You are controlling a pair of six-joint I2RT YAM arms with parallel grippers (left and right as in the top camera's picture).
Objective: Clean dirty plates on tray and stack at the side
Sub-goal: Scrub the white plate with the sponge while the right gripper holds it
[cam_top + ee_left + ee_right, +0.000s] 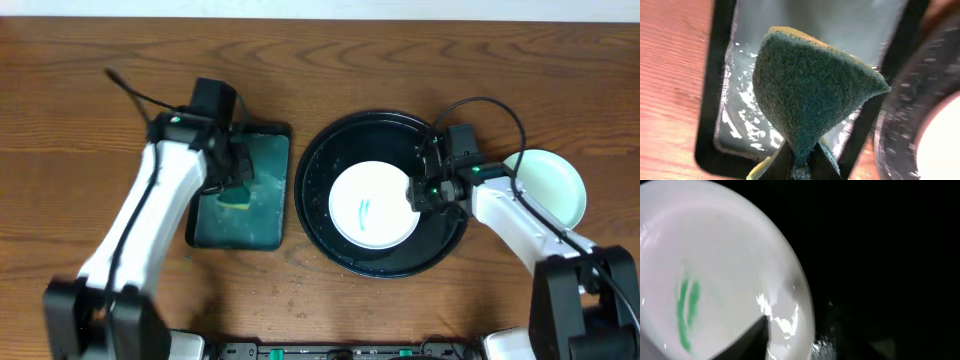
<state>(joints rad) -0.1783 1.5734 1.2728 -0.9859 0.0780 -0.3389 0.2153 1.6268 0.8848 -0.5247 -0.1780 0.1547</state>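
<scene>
clamping the green-faced yellow sponge (810, 90) in the left hand (800, 167), bracing the green-smeared round white plate (372, 205) with the right hand (425, 192) (can't tell if closed), risking a skid across the wet glossy black round tray (312, 170).

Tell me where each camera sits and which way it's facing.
Overhead: above the table, facing straight down; left arm and right arm show, over green tray and black tray.
Left wrist: on the left arm, facing along the left end effector to its pinched sponge; fingers show.
Right wrist: on the right arm, facing down at the marked plate; one dark fingertip shows.
Shared: overhead and right wrist both show that plate's green marks.
</scene>
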